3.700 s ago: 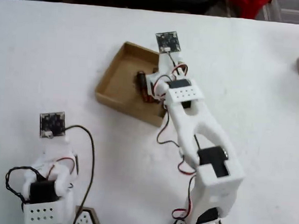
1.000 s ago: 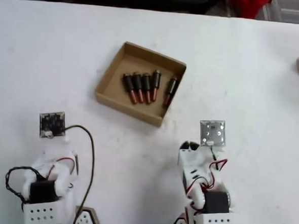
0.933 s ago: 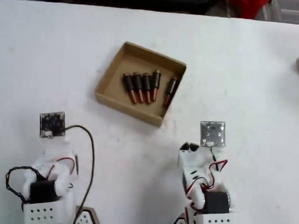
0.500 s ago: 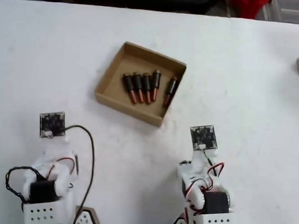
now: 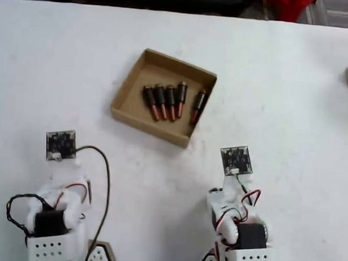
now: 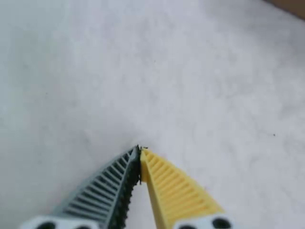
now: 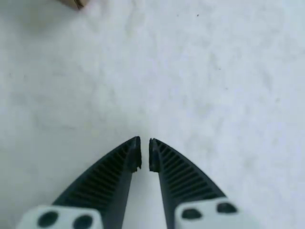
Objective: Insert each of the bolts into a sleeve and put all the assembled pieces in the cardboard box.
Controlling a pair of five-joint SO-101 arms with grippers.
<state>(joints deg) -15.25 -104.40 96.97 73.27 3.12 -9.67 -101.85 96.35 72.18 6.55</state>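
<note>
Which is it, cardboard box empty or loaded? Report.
Loaded: five assembled pieces lie inside the cardboard box, four side by side, one slightly apart.

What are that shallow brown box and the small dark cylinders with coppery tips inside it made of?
The shallow brown box looks like plain cardboard: matte tan, with thin folded walls. The small dark cylinders look like matte black plastic or rubber, though that is a guess. Their reddish, copper-coloured tips suggest metal, but the high view is too distant to settle it.
</note>
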